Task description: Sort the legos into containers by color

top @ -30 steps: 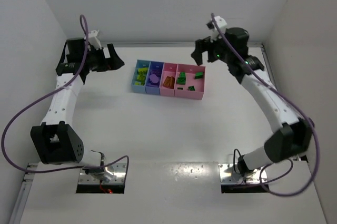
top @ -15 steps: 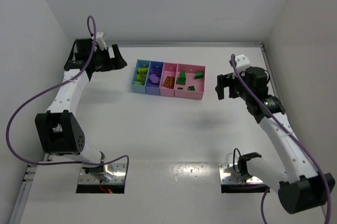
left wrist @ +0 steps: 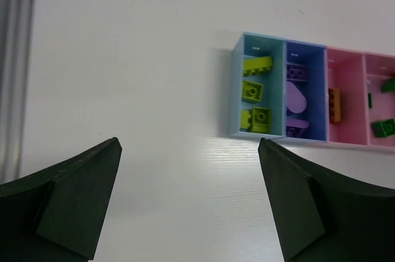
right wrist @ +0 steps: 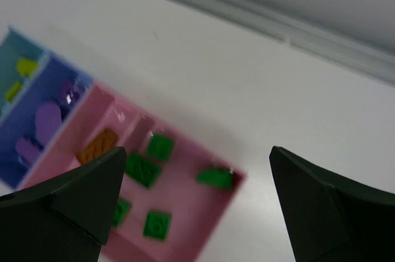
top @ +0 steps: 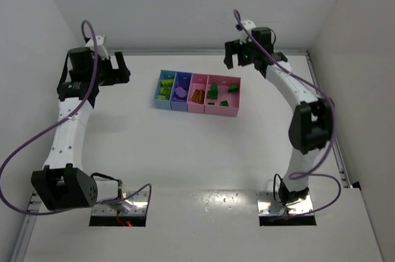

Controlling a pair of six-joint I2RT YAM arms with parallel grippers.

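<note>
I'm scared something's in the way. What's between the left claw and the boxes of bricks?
Nothing. Between the left claw and the boxes there is only bare white table, as the top view shows.

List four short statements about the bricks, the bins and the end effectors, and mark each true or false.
1. The yellow bricks lie in the light blue bin. True.
2. The orange brick shares a bin with the purple pieces. False: it lies in the narrow pink bin, and the purple pieces are next door in the blue bin.
3. The left end effector and the right end effector are both open and empty. True.
4. The green bricks lie outside the bins. False: those that show lie inside the wide pink bin.
</note>
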